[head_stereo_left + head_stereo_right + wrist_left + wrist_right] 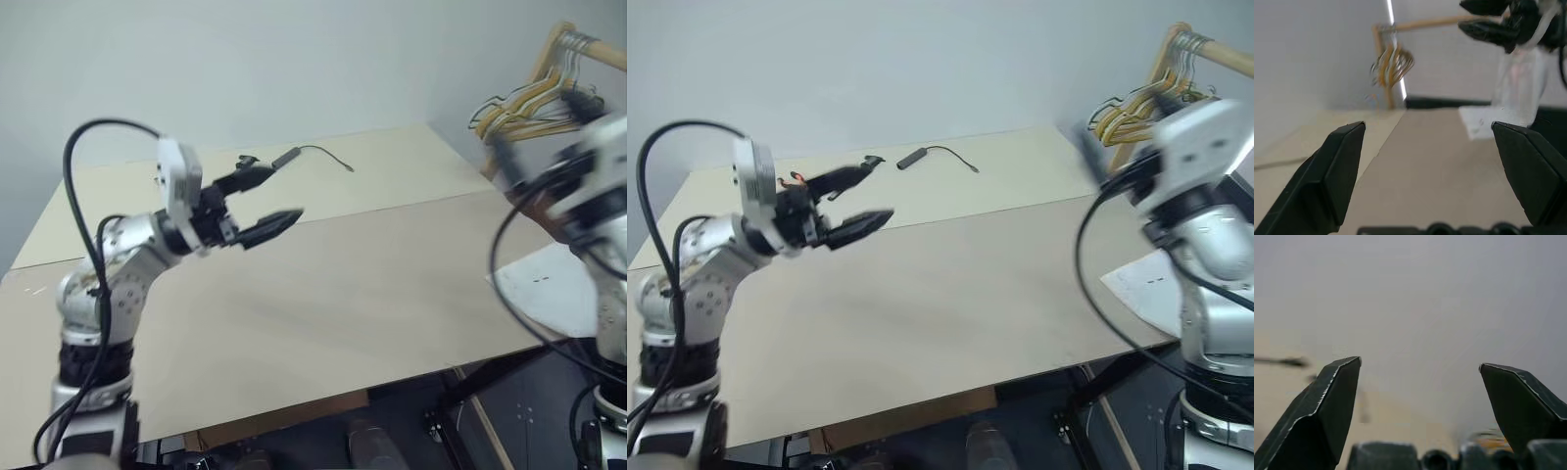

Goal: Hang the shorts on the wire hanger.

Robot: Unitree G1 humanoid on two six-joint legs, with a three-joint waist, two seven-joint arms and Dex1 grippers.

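You are holding both the left gripper and right gripper spread apart and empty; the shorts, lying flat on the right of the table, look light and soft, so I'd pinch the waistband.

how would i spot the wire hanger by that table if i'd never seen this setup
Start at the big beige table and look to its far edge by the wall. There, beyond the open left tool, lies a cable, a thin dark wire with a small dark end piece. The wire hanger is in the bunch of yellow and wooden hangers hanging on the rail at the right.
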